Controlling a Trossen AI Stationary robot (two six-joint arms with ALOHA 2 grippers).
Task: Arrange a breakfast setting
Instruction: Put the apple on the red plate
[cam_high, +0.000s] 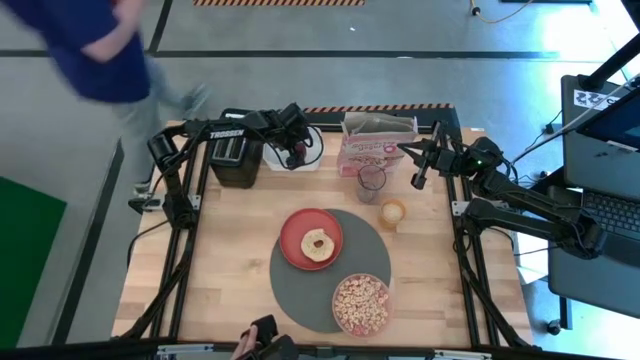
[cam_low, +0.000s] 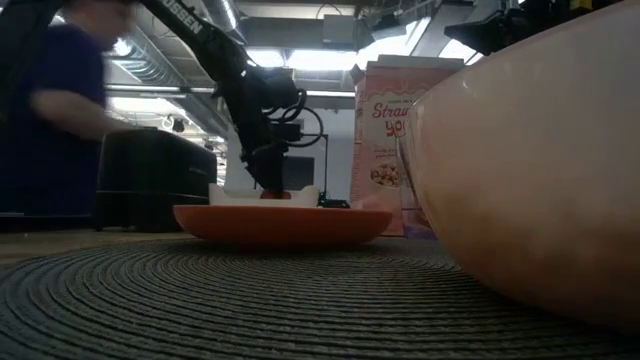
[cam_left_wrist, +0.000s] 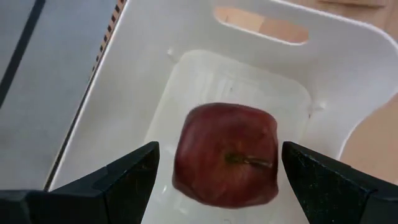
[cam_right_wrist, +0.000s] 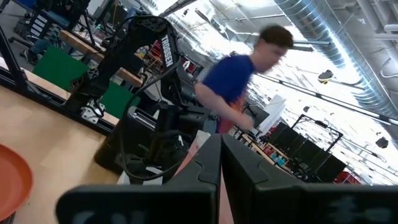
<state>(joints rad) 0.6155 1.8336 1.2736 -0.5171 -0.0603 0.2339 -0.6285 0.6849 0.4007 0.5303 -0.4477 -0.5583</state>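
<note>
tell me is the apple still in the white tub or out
In. The apple lies on the white tub floor, with the open left gripper fingers either side, not touching.

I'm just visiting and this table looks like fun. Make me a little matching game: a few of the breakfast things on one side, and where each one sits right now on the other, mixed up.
Things:
1. round toast
2. dark-red fruit piece
3. pink see-through bowl
4. pink cereal box

Places:
A. on the round dark-grey mat, filled with cereal
B. standing at the table's far edge
C. on the red plate
D. in the white tub, between the left gripper's open fingers

Pairs: 1-C, 2-D, 3-A, 4-B
</note>
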